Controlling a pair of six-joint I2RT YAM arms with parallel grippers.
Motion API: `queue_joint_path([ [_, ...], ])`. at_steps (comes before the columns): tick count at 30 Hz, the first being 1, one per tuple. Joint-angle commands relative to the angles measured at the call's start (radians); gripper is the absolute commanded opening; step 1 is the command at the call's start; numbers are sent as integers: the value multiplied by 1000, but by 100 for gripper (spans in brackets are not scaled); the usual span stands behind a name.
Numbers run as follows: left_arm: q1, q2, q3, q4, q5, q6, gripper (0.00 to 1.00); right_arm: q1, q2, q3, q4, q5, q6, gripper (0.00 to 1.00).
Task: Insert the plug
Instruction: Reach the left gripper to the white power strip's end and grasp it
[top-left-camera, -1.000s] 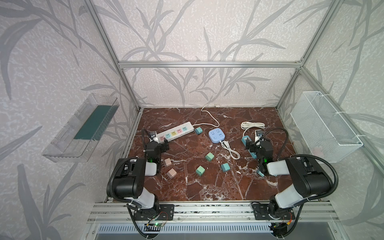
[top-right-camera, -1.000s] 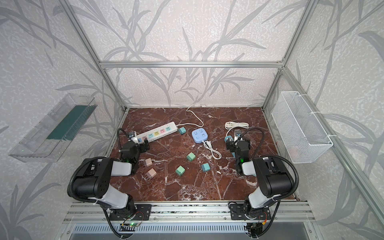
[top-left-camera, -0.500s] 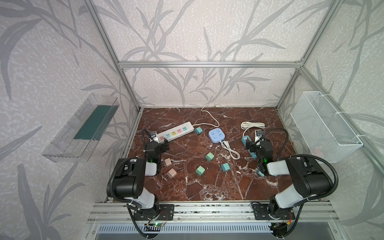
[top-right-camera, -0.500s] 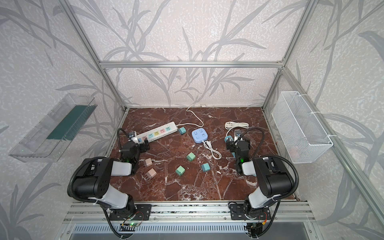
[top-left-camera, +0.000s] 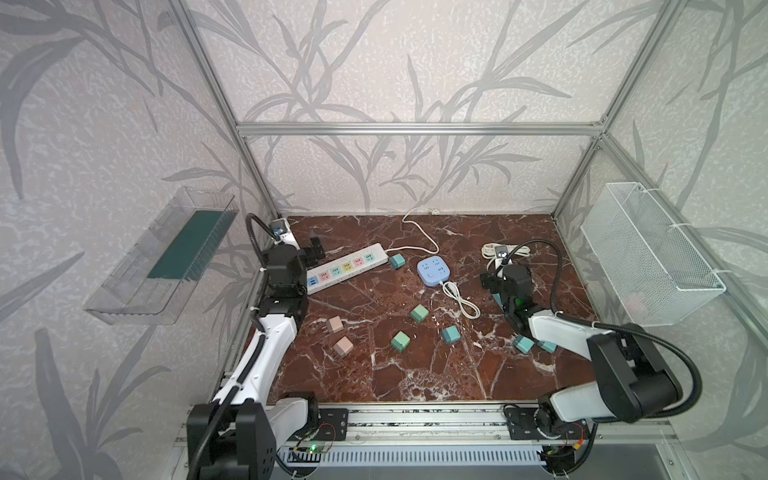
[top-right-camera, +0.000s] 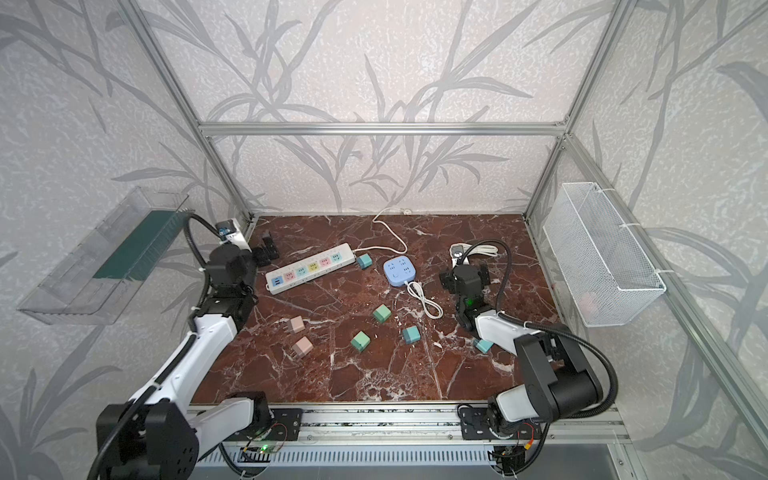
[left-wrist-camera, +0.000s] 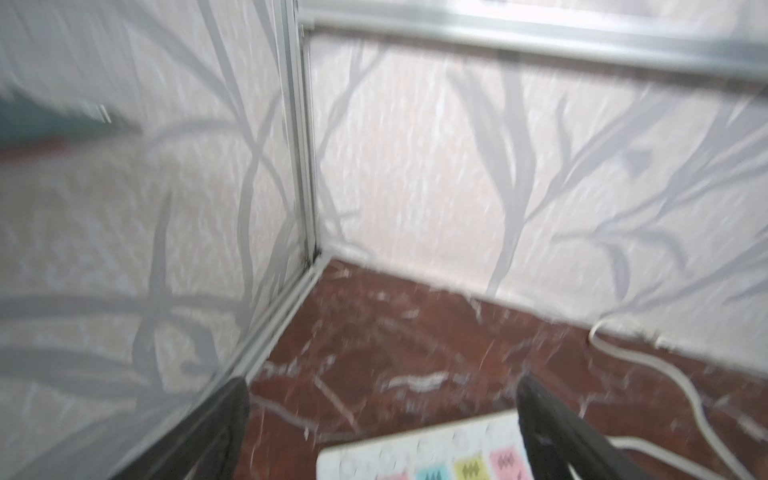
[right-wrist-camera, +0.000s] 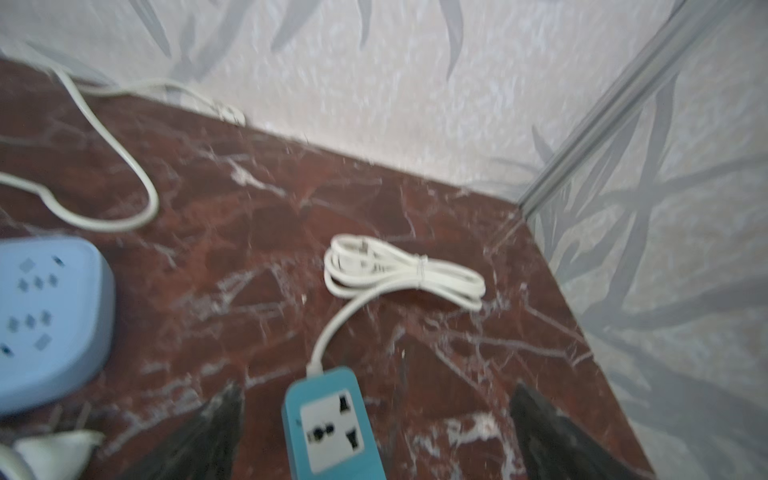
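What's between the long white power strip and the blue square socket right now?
A single teal plug cube, lying close to the cord end of the white power strip and short of the blue square socket. Both top views show it.

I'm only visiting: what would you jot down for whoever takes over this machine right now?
Left gripper: open, empty, near the end of the white power strip.
Right gripper: open, empty, above the teal socket strip.
Things: plug cubes lie loose on the table, among them a green plug and a pink plug; the blue socket box sits mid-table.
Done: nothing; no plug is held or seen in a socket.
Left: grasp a plug and insert it.
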Motion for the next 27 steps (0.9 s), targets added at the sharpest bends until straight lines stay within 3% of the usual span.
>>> queue_joint_path([
  [1,4,-3,159,-504,100,-219,99,8,-117,199,-521,-17,159,99],
  [3,14,7,197,-525,279,-256,99,-30,-181,118,-393,-303,246,99],
  [5,14,4,125,-361,420,-315,99,-39,-234,-18,-178,-477,279,99],
  [7,8,30,112,-314,426,-305,99,-39,-261,-31,-233,-442,308,99],
  [10,6,115,160,-372,274,-237,99,-40,-285,-55,-287,-359,313,99],
  [13,9,251,260,-440,168,-157,99,-40,-284,-66,-281,-365,304,99],
  [17,16,467,329,-422,176,-90,99,-40,-267,-57,-288,-367,303,99],
  [21,23,666,474,-509,173,-52,98,-40,-273,-70,-273,-368,311,99],
  [27,32,850,620,-552,124,-4,98,-43,-265,-67,-263,-415,313,99],
])
